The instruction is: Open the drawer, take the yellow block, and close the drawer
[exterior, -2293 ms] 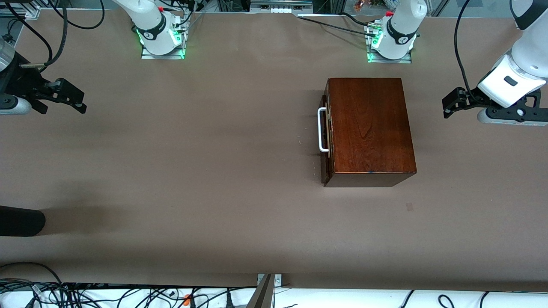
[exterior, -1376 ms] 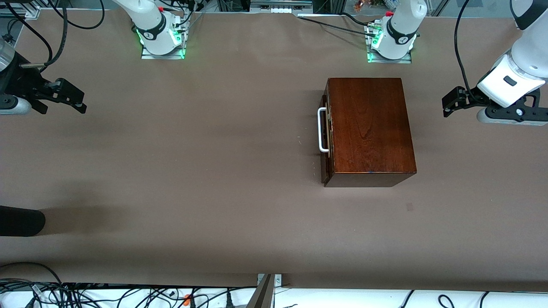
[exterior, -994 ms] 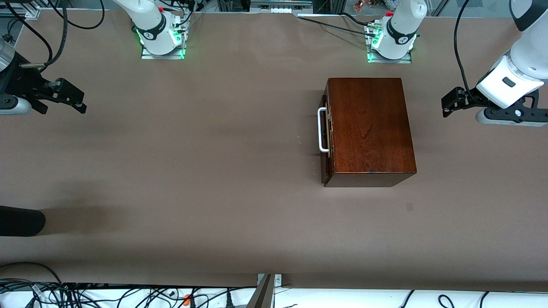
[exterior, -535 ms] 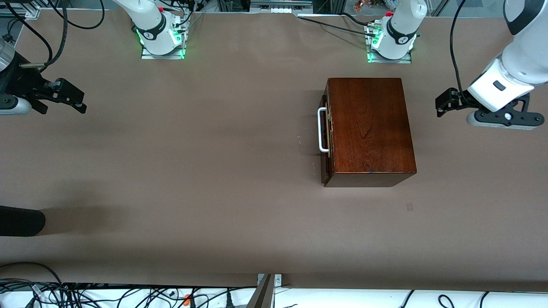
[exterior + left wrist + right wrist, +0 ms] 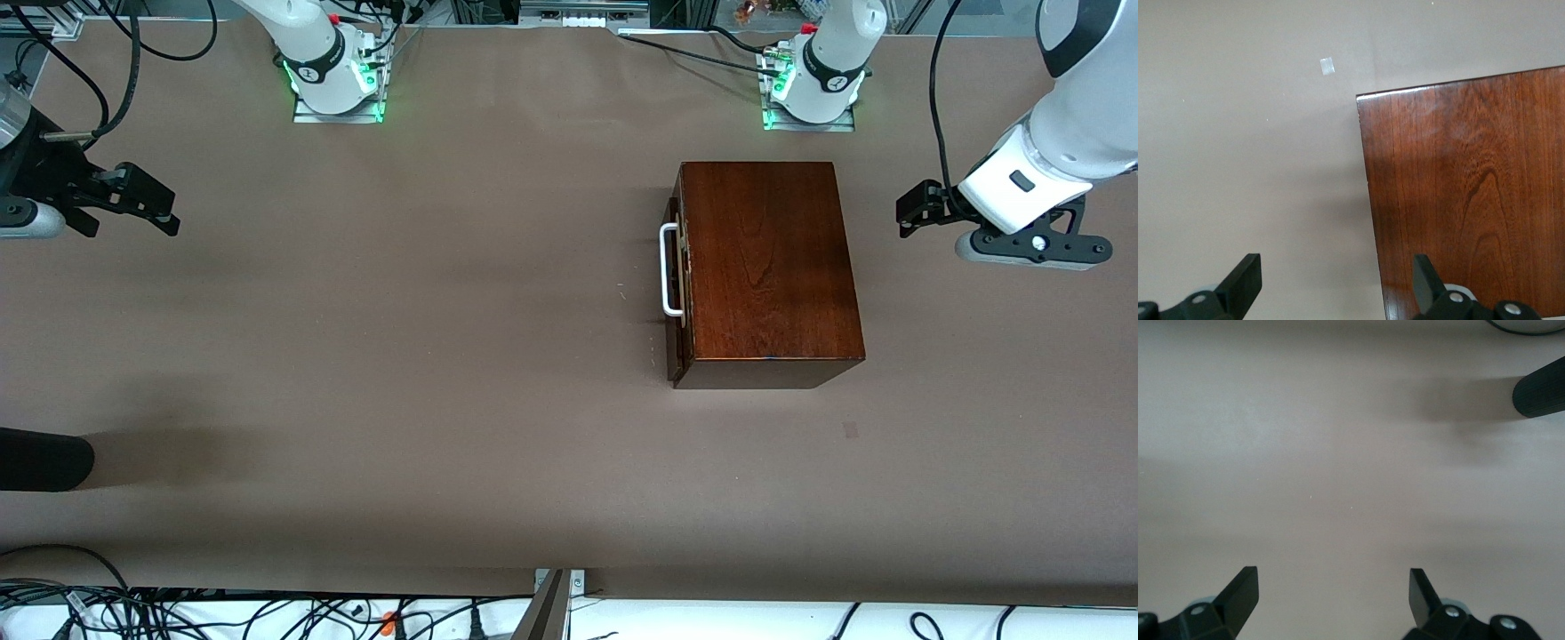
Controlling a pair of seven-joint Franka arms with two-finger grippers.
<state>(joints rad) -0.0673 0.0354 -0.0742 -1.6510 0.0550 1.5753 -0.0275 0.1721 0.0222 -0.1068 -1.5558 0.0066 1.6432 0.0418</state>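
Observation:
The dark reddish-brown wooden box [image 5: 766, 267] stands near the left arm's base. Its drawer [image 5: 675, 293] is shut, with the white U-shaped handle [image 5: 667, 270] facing the right arm's end of the table. The yellow block is hidden. My left gripper [image 5: 909, 213] is open and empty, in the air beside the box at the left arm's end. The left wrist view shows the box top [image 5: 1471, 193] under one fingertip [image 5: 1426, 281]. My right gripper [image 5: 160, 209] is open and empty, waiting over the bare table at the right arm's end.
The brown table [image 5: 400, 356] runs wide between the box and the right gripper. A black cylinder [image 5: 44, 459] pokes in at the right arm's end, also in the right wrist view [image 5: 1540, 389]. Cables [image 5: 178, 609] lie past the table's near edge.
My left gripper has moved a little toward the box, still open. The right arm, box and drawer have not moved.

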